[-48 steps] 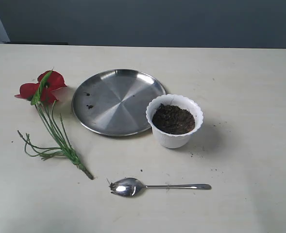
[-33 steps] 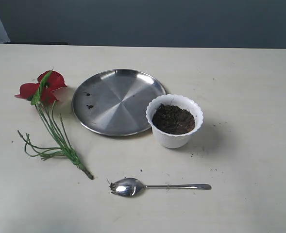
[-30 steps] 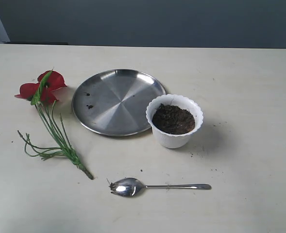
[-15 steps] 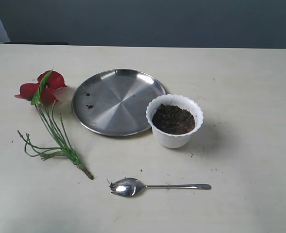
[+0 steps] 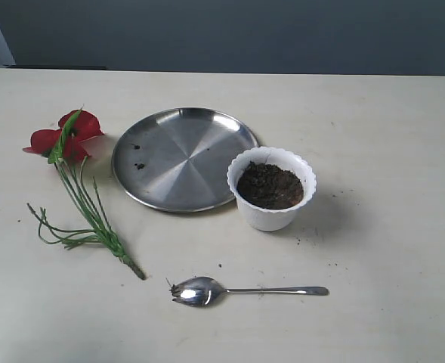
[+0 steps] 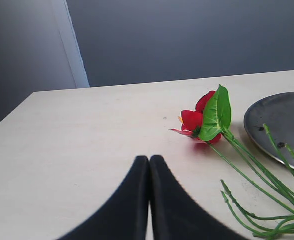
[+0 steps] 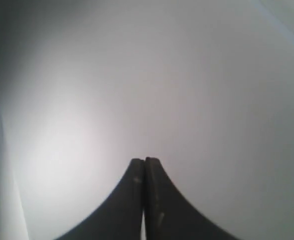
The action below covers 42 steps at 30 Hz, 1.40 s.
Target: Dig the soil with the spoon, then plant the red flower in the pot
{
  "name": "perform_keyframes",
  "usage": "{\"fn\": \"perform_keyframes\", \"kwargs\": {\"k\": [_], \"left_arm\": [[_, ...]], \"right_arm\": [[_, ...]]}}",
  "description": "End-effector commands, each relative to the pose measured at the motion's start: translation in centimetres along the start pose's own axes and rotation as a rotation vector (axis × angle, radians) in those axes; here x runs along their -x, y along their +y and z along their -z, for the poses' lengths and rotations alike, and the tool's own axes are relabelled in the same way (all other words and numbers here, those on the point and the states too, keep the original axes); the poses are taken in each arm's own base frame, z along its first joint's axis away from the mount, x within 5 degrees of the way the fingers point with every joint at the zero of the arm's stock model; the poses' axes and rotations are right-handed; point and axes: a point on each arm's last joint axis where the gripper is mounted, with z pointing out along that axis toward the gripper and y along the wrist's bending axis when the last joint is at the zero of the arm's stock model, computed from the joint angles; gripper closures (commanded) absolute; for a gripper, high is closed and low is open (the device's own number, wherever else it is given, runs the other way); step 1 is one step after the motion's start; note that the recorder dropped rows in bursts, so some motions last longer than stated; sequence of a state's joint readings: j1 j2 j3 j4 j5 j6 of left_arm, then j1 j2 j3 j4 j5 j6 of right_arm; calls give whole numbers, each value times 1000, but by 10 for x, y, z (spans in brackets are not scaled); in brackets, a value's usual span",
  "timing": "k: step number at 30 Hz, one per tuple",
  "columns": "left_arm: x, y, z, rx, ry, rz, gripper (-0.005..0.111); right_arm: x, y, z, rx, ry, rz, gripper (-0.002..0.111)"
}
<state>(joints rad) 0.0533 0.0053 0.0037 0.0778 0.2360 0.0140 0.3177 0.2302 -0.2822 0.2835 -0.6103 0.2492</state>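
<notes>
The white scalloped pot [image 5: 271, 215] stands right of centre on the table, filled with dark soil [image 5: 270, 185]. The metal spoon [image 5: 241, 290] lies in front of it, bowl to the left. On the left lies the red flower [image 5: 65, 137], its green stems [image 5: 90, 215] trailing toward the front. In the left wrist view the red flower [image 6: 200, 119] lies ahead of my left gripper [image 6: 149, 159], which is shut and empty. My right gripper [image 7: 145, 161] is shut, empty, and faces a blank pale surface. Neither arm shows in the exterior view.
A round steel plate [image 5: 180, 155] with a few soil crumbs sits between flower and pot, its rim near the pot; the plate [image 6: 279, 125] also shows in the left wrist view. Soil specks dot the table near the pot and spoon.
</notes>
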Motion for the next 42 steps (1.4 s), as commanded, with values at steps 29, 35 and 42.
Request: {"fn": "perform_keyframes", "kwargs": {"k": [29,35,42], "left_arm": [[2,0,1,-5,-14,1,106],[2,0,1,-5,-14,1,106],[2,0,1,-5,-14,1,106]], "right_arm": [[-249,64,25,886,2244,1519,109],[-273,73,39,971,2129,1301,109],[-283,82,34,1038,1968,1252,70]]}}
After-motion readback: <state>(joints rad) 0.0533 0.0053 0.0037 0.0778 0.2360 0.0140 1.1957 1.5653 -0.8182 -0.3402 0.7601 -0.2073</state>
